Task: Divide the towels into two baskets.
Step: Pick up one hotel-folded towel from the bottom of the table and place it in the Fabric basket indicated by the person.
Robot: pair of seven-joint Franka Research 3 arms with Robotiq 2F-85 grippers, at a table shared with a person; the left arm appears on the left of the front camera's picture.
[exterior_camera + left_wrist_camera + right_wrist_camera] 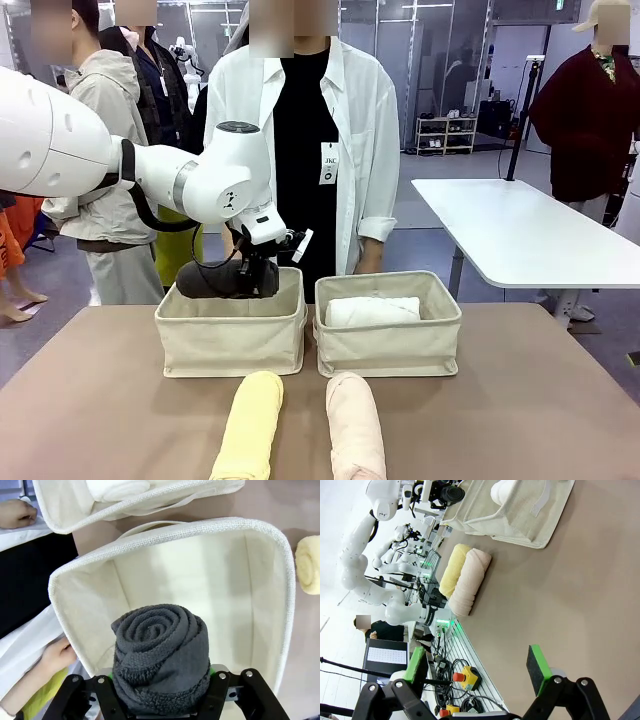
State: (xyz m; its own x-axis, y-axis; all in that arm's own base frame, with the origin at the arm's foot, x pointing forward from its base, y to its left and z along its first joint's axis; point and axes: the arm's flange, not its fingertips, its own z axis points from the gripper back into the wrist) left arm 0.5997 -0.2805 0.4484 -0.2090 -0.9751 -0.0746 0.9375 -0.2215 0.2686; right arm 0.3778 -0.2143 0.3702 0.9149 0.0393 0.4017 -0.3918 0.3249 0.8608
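Dark grey rolled cloth towel (pixel 160 655): was clamped in left gripper (pixel 161 692), beige canvas basket (pixel 200 526) directly below; best lowered centred before release. Right gripper (pixel 477 665) gaped, empty.

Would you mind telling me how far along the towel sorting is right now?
Done: the white towel lies in the right basket. In hand: the left gripper holds the dark grey towel above the left basket. Left: the yellow towel and the pink towel lie on the table; the right gripper is open.

Upper towel (pixel 215 280) above left basket (pixel 230 345), another towel (pixel 372 311) inside right basket (pixel 390 350), two front towels (pixel 248 428) before them.
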